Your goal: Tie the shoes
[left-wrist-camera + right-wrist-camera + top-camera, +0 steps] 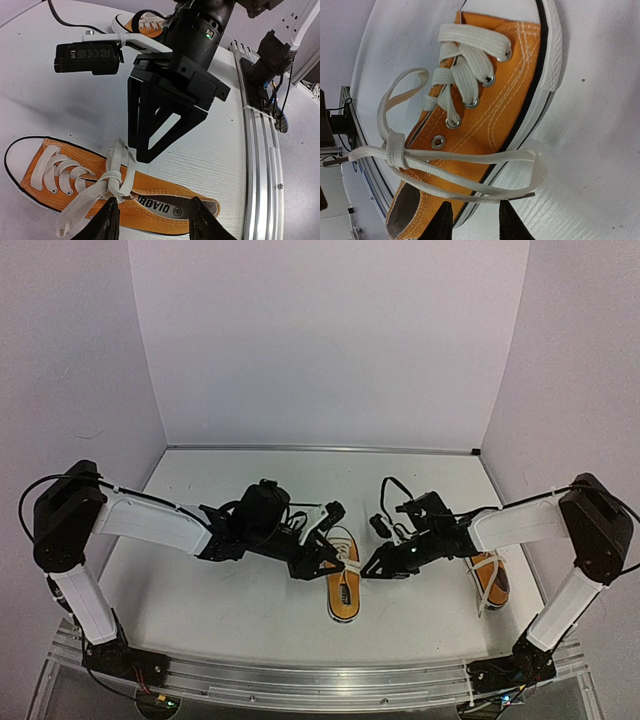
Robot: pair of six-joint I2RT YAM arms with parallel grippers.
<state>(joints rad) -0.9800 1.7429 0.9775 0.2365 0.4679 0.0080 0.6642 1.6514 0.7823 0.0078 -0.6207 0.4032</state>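
One orange shoe (344,590) lies mid-table, toe towards the far edge. Its white laces are knotted into a bow (113,183) with loops to both sides. My left gripper (322,558) hovers over the shoe's heel opening; in the left wrist view (155,220) its jaws are open and empty, with one fingertip (108,219) beside the knot. My right gripper (372,568) is at the shoe's right side; in the right wrist view (475,220) it is open and empty, just short of a long lace loop (520,167) lying over the sole. The second shoe (488,578) lies to the right under the right arm.
An aluminium rail (320,680) runs along the near table edge and also shows in the left wrist view (260,150). White walls (330,340) close the back and sides. The right arm's wrist camera (87,56) hangs above the table left of its fingers (144,150).
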